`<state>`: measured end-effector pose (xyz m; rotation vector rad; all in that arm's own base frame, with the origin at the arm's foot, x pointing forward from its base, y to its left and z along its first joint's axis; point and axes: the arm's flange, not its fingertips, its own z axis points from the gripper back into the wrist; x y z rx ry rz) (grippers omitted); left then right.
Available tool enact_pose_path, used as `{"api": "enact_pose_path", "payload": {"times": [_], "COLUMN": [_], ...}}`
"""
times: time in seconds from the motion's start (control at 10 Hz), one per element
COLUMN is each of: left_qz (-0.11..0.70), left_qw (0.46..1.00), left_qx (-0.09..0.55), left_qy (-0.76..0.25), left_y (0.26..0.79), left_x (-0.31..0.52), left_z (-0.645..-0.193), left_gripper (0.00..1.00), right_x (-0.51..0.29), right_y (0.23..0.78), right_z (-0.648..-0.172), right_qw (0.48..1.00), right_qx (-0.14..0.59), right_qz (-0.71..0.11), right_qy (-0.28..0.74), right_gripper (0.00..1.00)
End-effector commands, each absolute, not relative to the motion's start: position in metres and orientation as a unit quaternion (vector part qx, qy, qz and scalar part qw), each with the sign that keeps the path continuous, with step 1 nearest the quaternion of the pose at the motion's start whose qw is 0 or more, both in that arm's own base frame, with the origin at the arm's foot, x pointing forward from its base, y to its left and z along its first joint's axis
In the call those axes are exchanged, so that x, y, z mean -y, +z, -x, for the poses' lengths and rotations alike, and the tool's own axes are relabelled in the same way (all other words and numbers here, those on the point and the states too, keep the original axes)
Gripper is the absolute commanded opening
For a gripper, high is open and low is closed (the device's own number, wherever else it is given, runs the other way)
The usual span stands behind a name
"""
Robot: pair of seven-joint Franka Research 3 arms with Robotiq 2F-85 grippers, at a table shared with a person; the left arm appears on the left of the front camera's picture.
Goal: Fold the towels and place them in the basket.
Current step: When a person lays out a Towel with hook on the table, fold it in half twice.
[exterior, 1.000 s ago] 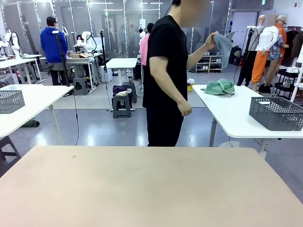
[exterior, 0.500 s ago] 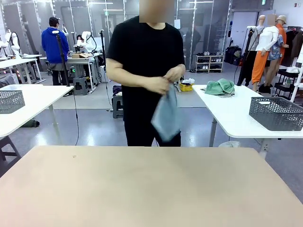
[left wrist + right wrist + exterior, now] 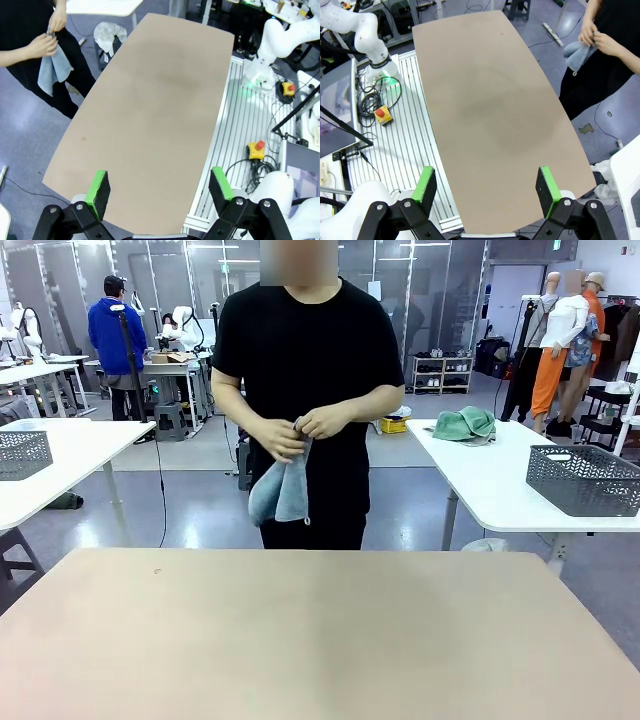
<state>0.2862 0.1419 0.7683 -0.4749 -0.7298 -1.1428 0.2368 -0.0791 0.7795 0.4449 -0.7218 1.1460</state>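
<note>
Grey-blue towel (image 3: 281,487) hangs bunched from person's hands (image 3: 322,422), at waist height beyond far edge of tan table (image 3: 320,640), clear of it. I note green towels (image 3: 464,424) heaped on white side table (image 3: 490,480) at right. Dark-grey basket (image 3: 583,478) sits on same table, apart from heap. Second basket (image 3: 22,453) sits on left white table (image 3: 70,455). Left gripper (image 3: 159,185): jaws spread wide, high above tan table, tabletop visible between pads. Right gripper (image 3: 486,184): jaws likewise spread wide above table.

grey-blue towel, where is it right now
Front view, centre: the grey-blue towel hangs from the person's hands, just beyond the far edge of the table, not on it.
</note>
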Motion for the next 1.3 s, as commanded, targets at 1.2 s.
{"api": "enact_pose_path", "payload": {"times": [1.2], "left_qz": [0.221], "left_qw": [0.747], "left_qx": [0.34], "left_qy": [-0.526], "left_y": [0.7703], "left_x": [-0.1399], "left_z": [-0.2868], "left_gripper": [1.0], "right_x": [0.0793], "right_y": [0.7799], "right_z": [-0.2363], "right_qw": [0.75], "right_qx": [0.334], "right_qz": [-0.206], "right_qy": [0.532], "right_gripper": [1.0]}}
